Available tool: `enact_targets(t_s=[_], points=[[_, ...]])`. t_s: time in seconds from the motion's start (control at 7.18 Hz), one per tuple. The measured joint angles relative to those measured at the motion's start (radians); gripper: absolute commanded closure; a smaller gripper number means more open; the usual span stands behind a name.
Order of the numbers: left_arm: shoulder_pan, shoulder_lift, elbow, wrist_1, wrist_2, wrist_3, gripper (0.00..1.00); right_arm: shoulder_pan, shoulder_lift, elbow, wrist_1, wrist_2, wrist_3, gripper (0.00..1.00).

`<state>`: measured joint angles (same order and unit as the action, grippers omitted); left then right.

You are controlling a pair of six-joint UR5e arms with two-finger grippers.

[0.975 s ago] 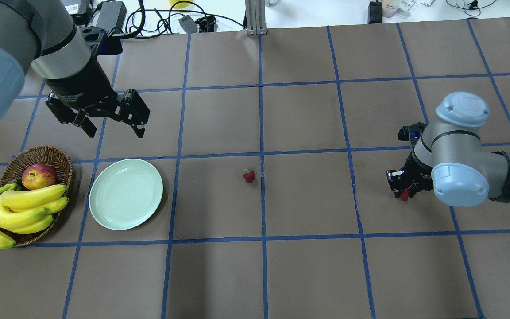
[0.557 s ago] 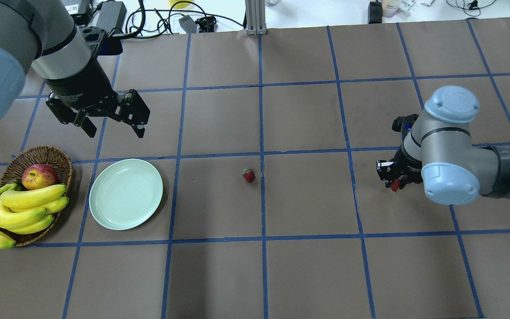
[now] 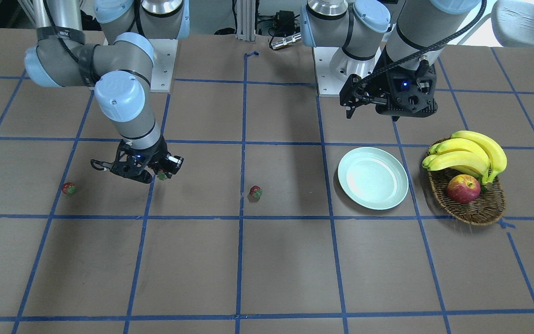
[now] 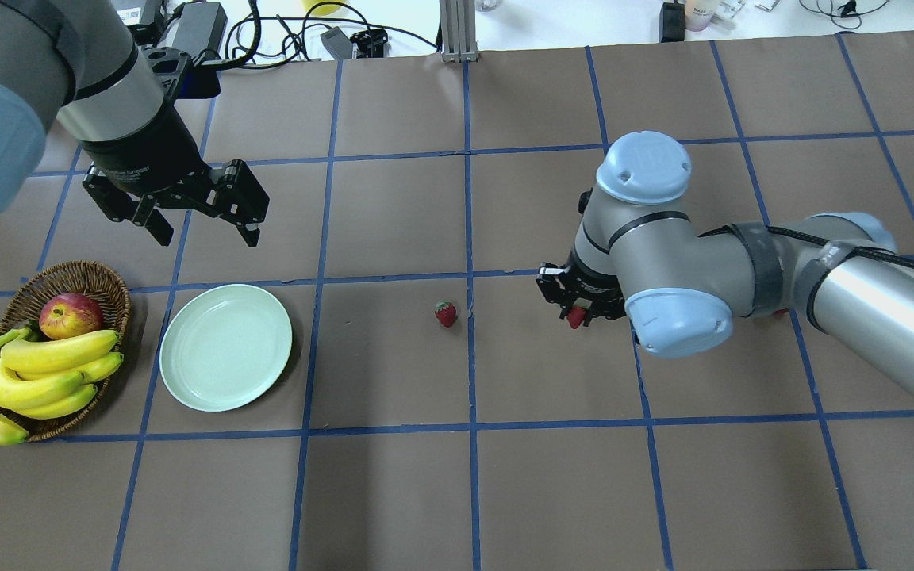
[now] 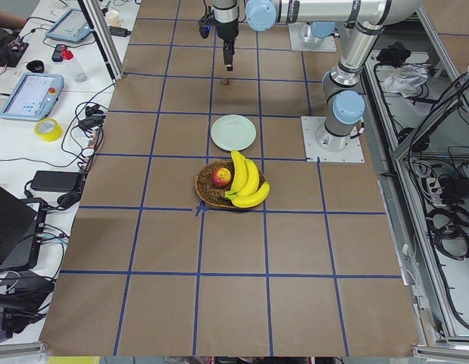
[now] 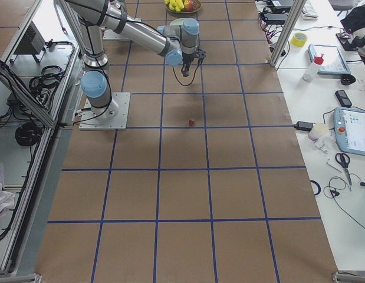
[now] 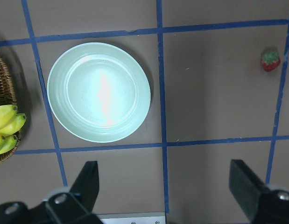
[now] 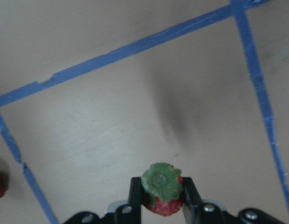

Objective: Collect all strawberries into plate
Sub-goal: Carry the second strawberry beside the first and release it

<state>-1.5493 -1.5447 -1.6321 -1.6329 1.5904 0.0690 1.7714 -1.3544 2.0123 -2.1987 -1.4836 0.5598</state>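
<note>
My right gripper is shut on a strawberry and holds it above the table, right of centre; it also shows in the front-facing view. A second strawberry lies on the table at the centre. A third strawberry lies further toward the robot's right; in the overhead view the right arm almost hides it. The mint-green plate is bare, left of centre. My left gripper hangs open and empty behind the plate; its wrist view shows the plate and the centre strawberry.
A wicker basket with bananas and a red apple stands left of the plate. Cables and power bricks lie past the table's far edge. Blue tape lines grid the brown table.
My right arm has moved left with the strawberry in its gripper, from the table's right part to near the centre strawberry. The left arm has not moved.
</note>
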Motion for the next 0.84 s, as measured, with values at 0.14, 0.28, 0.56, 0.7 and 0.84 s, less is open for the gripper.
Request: enact_targets(t_s=[0.14, 0.28, 0.56, 0.7, 0.84], points=[[0.000, 0.000, 0.000, 0.000, 0.000, 0.000, 0.00, 0.070, 0.038, -0.050, 0.001, 0.024, 0.082, 0.69], [0.000, 0.000, 0.000, 0.000, 0.000, 0.000, 0.00, 0.132, 0.081, -0.110, 0.001, 0.046, 0.143, 0.69], [0.000, 0.000, 0.000, 0.000, 0.000, 0.000, 0.00, 0.211, 0.177, -0.224, -0.003, 0.095, 0.242, 0.70], [0.000, 0.000, 0.000, 0.000, -0.001, 0.000, 0.00, 0.230, 0.225, -0.268, -0.010, 0.128, 0.269, 0.70], [0.000, 0.000, 0.000, -0.001, -0.001, 0.001, 0.00, 0.240, 0.264, -0.308, -0.014, 0.150, 0.286, 0.70]])
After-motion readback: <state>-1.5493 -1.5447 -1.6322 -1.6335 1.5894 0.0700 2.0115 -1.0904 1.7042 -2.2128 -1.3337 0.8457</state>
